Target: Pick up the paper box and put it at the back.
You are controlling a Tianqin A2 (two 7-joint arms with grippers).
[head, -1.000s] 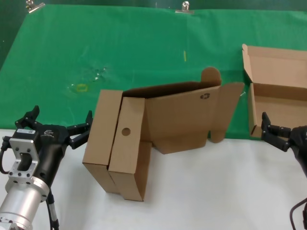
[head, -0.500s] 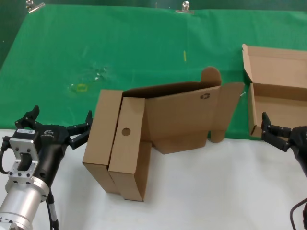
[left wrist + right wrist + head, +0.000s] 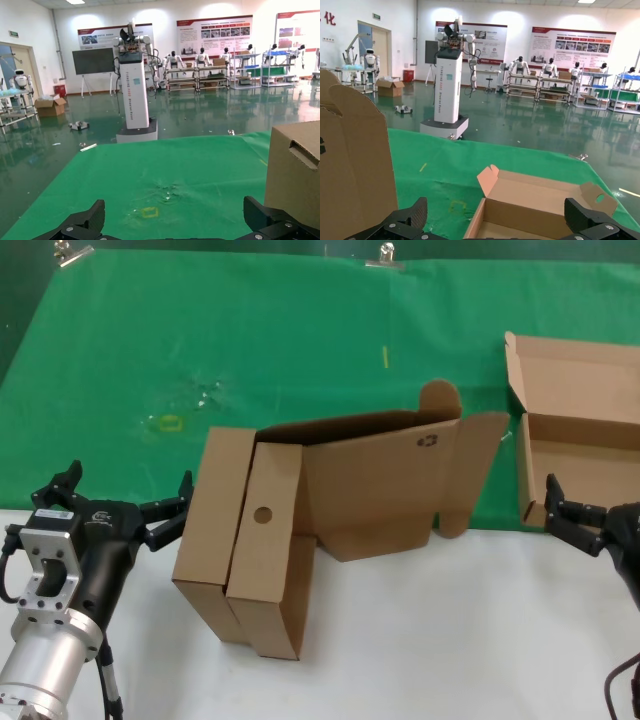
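Beside the paper box (image 3: 575,435), right claw (image 3: 570,515) hovers, spread.

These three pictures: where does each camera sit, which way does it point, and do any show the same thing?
Head view: high on the robot, looking forward and down at the green cloth; left hand and right hand both open, low at the edges.
Left wrist view: on the left arm, facing forward over the cloth into a hall; its fingertips show.
Right wrist view: on the right arm, facing forward at the paper box.
Shared: the head view also shows the paper box, lid open.
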